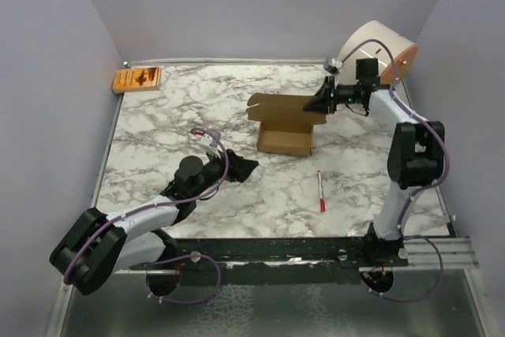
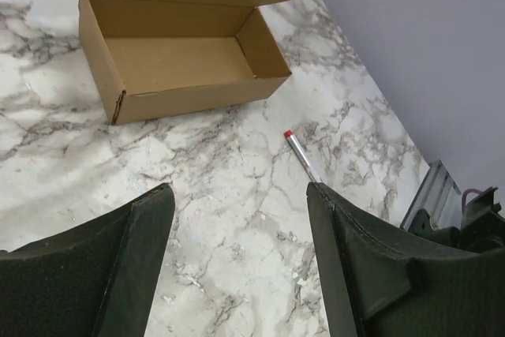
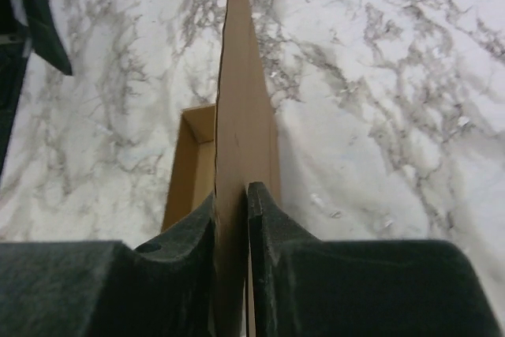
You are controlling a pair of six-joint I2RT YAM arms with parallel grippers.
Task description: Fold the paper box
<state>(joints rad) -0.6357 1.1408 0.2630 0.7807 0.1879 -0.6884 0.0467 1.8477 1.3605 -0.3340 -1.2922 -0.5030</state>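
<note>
the paper box (image 1: 284,140) sits right of the middle of the worktop (image 1: 158,124), nearer its far edge, with its long axis parallel to that edge; the tray is open and the lid is raised off the far long wall. the right gripper (image 1: 317,105), reaching in from the right edge, pinches the lid's right end between its pads. the left gripper (image 1: 246,168) hangs spread and empty off the box's near left corner, apart from it, so closing the lid toward the near edge looks like the right arm's job
</note>
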